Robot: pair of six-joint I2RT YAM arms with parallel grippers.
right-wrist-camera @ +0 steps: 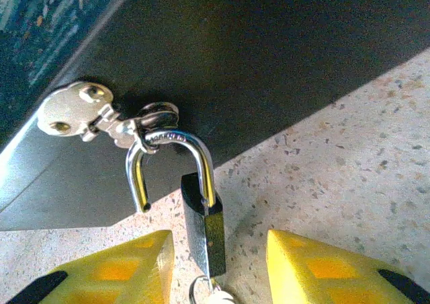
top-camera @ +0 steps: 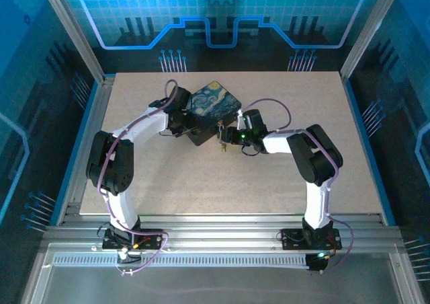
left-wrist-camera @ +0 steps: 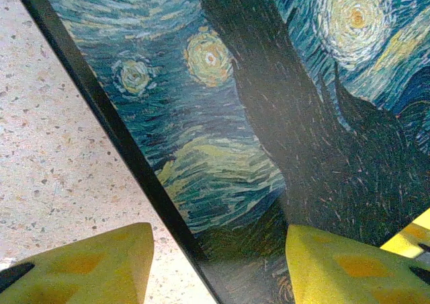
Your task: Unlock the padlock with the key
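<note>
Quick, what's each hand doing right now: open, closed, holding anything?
Left hand: spread astride the box edge; grip cannot be told.
Right hand: open, flanking the padlock, holding nothing.

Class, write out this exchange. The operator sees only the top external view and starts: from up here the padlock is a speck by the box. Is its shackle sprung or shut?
Observer: Sprung. In the right wrist view the padlock has one shackle leg free of its body and hangs from the hasp on the box.
Operator: Is anything gripping it?
Observer: No. The right tool is open, one finger either side of the body.
Operator: And the other arm?
Observer: The left tool straddles the box's top edge, one finger over the table.
</note>
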